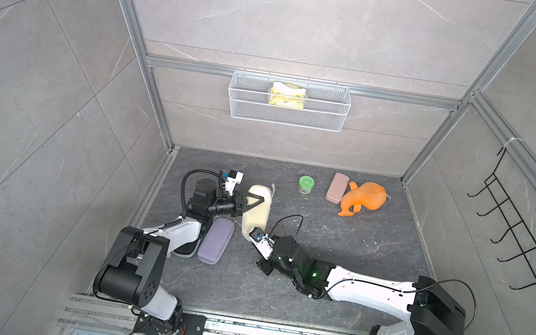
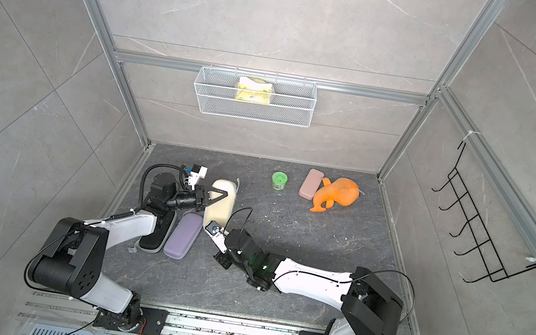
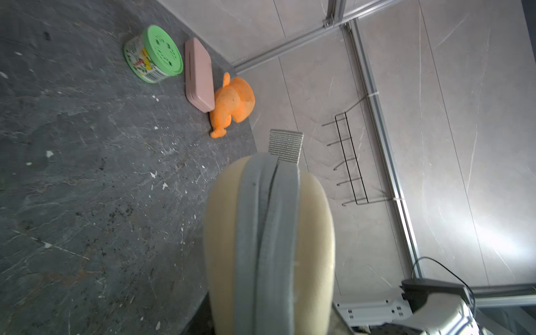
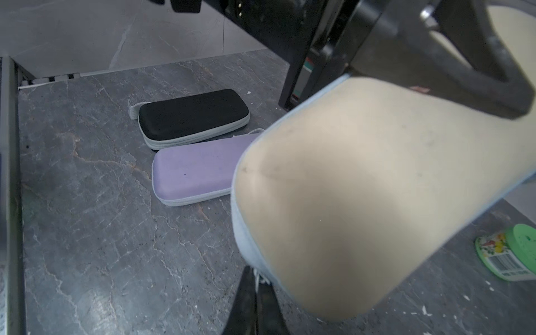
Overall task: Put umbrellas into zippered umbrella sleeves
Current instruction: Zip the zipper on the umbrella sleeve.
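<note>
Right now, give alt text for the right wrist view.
A cream sleeve fills the foreground, the shut right gripper at its pale zip edge. Behind it, a closed black sleeve and lilac sleeve lie side by side on the dark floor.

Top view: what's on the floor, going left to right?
In a top view: black case → lilac case → cream case → green tub → pink case → orange plush toy.

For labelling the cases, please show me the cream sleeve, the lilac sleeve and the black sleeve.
cream sleeve (image 1: 256, 219): in a top view, on its broad cream face.
lilac sleeve (image 1: 216, 240): in a top view, middle of its lid.
black sleeve (image 4: 193, 114): in the right wrist view, middle of its black top.
</note>
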Controlling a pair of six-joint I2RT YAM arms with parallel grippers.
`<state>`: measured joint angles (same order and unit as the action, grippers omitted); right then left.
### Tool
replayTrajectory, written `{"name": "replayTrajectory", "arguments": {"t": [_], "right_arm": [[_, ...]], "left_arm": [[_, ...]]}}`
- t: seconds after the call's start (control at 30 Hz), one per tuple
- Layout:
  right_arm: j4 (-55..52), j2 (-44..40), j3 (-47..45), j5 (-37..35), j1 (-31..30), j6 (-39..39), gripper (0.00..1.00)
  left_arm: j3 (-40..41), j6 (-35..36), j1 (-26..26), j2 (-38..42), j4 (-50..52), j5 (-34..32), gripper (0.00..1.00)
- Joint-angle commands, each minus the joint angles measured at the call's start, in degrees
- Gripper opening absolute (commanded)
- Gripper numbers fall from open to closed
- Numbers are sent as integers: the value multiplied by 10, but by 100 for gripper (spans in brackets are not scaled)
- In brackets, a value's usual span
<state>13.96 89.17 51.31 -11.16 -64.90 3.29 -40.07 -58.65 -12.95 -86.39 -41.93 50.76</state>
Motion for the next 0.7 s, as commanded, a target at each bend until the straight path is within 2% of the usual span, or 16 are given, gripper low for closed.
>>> {"name": "replayTrajectory", "arguments": {"t": [0.0,0.1,0.23,0.33,0.4,0.47,0.57,0.67], "right_arm": [[57,27,50,97,-69,-101,0],[81,51,80,89,-76,-168,0],[120,66,85,69,-78,-228,0],[100,42,71,59,-64,-244,24],[54,10,57,62,-40,-271,46],[8,-17,42,76,-13,-286,61],[-1,-56,-7,87,35,-321,69],[38,-86,-49,133,104,-412,76]], "left_arm": [[7,-14,-6,20,-173,-214,0],[27,-13,-27,23,-202,-270,0],[32,-9,-32,22,-209,-300,0],[38,-9,-30,31,-215,-318,0],[43,-8,-27,40,-217,-333,0],[48,-12,-25,46,-223,-357,0],[55,-27,-25,45,-246,-393,0],[49,-59,-26,30,-280,-398,3]]}}
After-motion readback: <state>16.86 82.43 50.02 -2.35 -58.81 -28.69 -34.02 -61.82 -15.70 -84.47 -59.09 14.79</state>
